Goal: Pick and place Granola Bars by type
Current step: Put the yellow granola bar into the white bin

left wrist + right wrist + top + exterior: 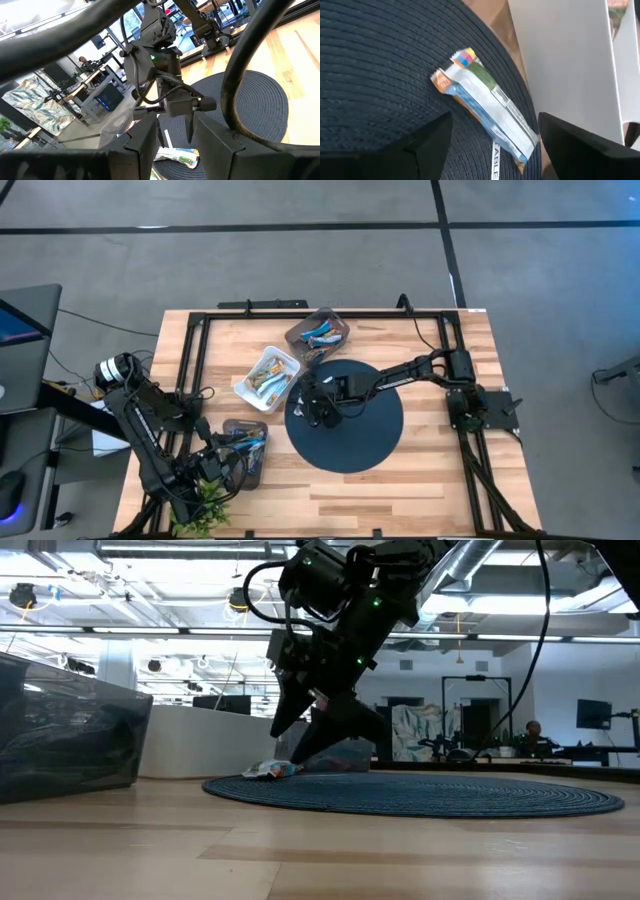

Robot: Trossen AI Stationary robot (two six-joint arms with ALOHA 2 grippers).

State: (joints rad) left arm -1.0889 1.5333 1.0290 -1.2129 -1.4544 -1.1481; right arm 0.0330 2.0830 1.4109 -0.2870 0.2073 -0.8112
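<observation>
Sorting nearly finished by the look of it: wrapped bars already piled in the white tray, more in the dark tray behind it, and blue-wrapped ones in the dark bin at the front left. Only one granola bar visible outside a container, lying flat on the round blue woven mat right at its edge, close beside the white tray's wall. Right gripper poised low over that bar, fingers spread wide to either side of it, nothing pinched between them. Left gripper parked over the dark bin near the front left corner, jaws standing partly apart with nothing visibly held. Little slack on the tray side of the bar, with white wall and mat rim both crowding it; open mat on the other side and bare tabletop toward the front right, so plenty of room there for lifting and swinging clear.
</observation>
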